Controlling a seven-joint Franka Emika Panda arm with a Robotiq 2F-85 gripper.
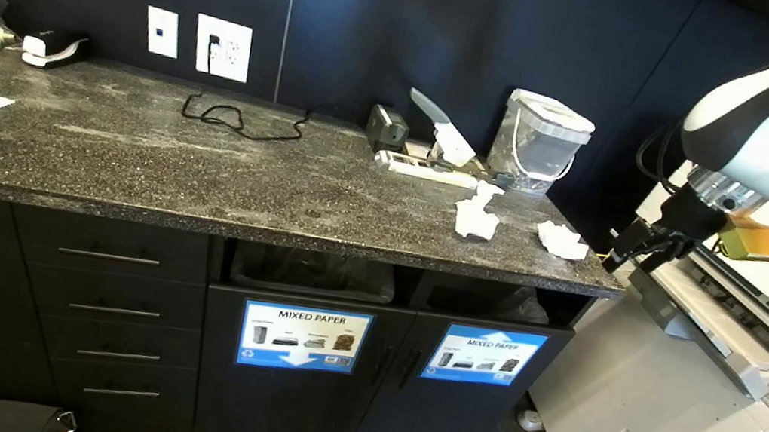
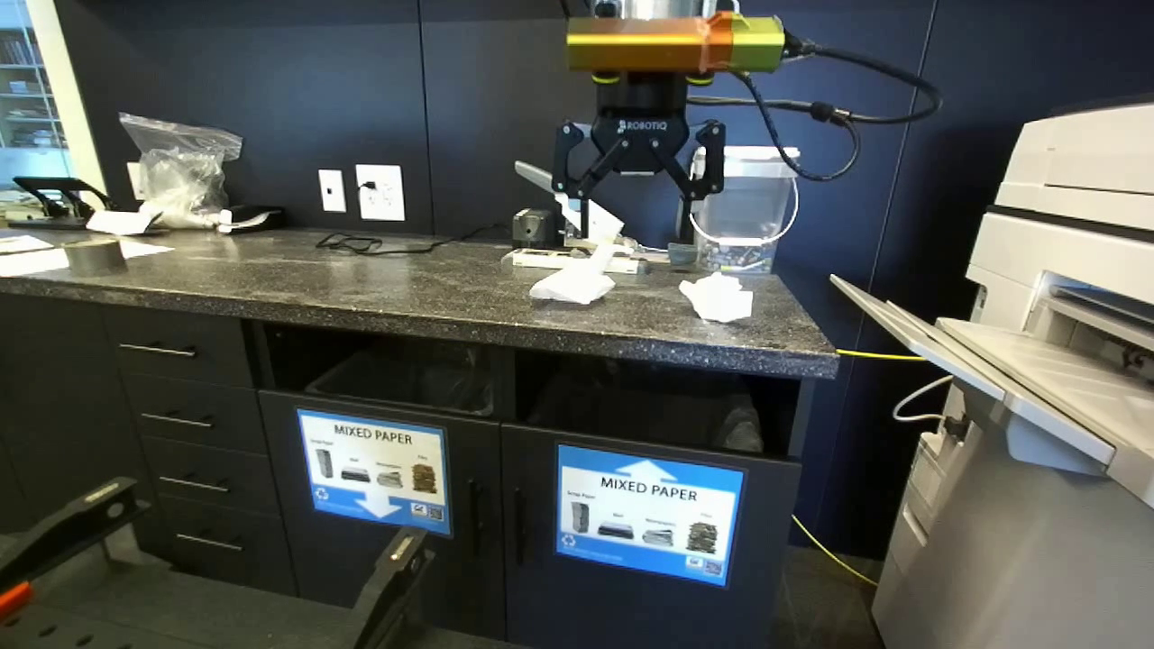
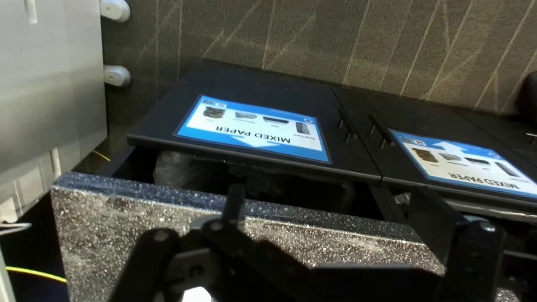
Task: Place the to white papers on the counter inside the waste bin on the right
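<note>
Black two-fingered gripper [image 2: 635, 227], parted & empty: off-ctr. descent cd. nudge crumpled white paper wad [image 2: 719, 297] off dk.-grey speckled-stone counter [image 2: 388, 279].

We see the mixed-paper waste bin [image 2: 651, 514] with its black front closed, MIXED PAPER printed there on blue and white; the slot above that front is open and mostly dark inside. Over the bin runs the speckled dark grey worktop [image 1: 326, 200]. In both exterior views we find, on the worktop above the bin's left half, the pinched white paper wad [image 2: 577, 285], broad-based, its narrow end pointing up or back, we cannot tell which. Above the bin's right half lies the compact white paper wad [image 2: 718, 297], crumpled and jagged-edged.
</note>
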